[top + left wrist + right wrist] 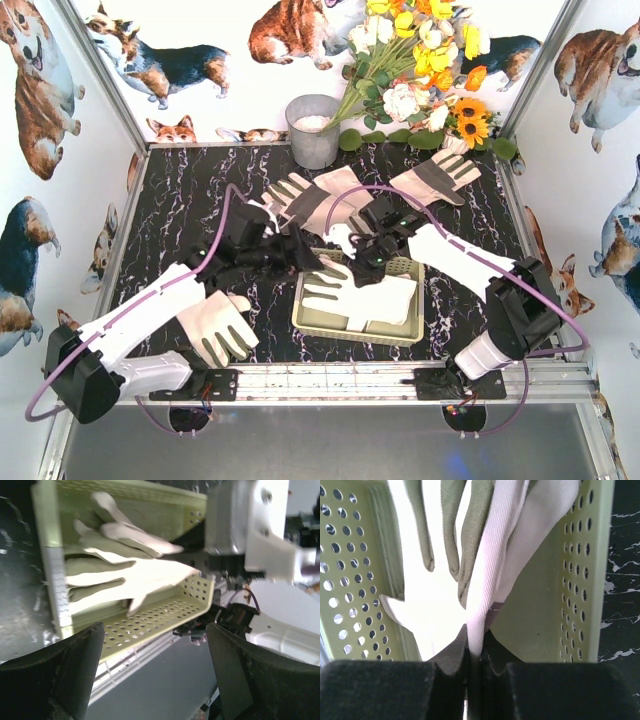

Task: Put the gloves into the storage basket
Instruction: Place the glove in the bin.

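The cream storage basket (355, 333) sits at the middle front of the table with white gloves (345, 292) lying in it. My right gripper (373, 266) hangs over its far end, shut on the white fabric of a glove (490, 555) whose olive fingers droop into the basket (575, 580). Just left of the basket, my left gripper (303, 255) is open with nothing between its fingers (75, 670). Its camera looks along the basket's perforated wall (155, 617) at the gloves (130, 575) inside. More gloves lie on the table at the back middle (310, 195), back right (435, 180) and front left (215, 325).
A grey metal bucket (313, 130) stands at the back centre, with a bunch of artificial flowers (420, 70) leaning beside it. The metal rail (340, 380) carrying both arm bases runs along the near edge. Corgi-printed walls close the table on three sides.
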Tool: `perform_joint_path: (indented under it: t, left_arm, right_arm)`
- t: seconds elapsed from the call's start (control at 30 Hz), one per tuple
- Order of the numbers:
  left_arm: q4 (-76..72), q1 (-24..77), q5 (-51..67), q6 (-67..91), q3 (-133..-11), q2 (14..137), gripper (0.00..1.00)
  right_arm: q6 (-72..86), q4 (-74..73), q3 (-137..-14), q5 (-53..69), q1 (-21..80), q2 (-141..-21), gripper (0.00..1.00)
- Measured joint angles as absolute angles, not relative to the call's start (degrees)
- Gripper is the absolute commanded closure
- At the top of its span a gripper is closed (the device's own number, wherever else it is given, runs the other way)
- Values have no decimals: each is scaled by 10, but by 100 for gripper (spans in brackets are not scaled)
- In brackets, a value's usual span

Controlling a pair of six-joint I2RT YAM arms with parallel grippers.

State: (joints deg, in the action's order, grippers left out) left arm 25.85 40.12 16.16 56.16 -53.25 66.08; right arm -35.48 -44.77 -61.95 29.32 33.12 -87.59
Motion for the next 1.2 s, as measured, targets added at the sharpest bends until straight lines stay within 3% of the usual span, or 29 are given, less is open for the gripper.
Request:
perform_joint_path:
  t: [0.2,0.5,0.63,0.77,0.9,1.03,1.2]
  left_arm:
    - [295,332,165,517,-534,668,22]
    - [304,309,172,483,-535,698,21]
    - [296,308,173,482,-527,696,21]
    - [293,305,173,486,-503,690,21]
    - [293,303,173,488,-493,689,21]
    - [288,302,173,488,-493,692,17]
    - [287,302,174,485,-493,699,16]
  right_arm:
    - [-378,-450,-596,265,348,-877,100]
    - [-390,-451,-600,249,380,-929,100]
    - [-390,-449,-606,237,397,-941,88]
    - [-381,-446,-609,234,406,-941,63]
    - [-368,-445,-623,234,408,-941,50]
    - [-345,-448,-643,226,408,-941,42]
    - [-315,-453,-658,215,408,-924,41]
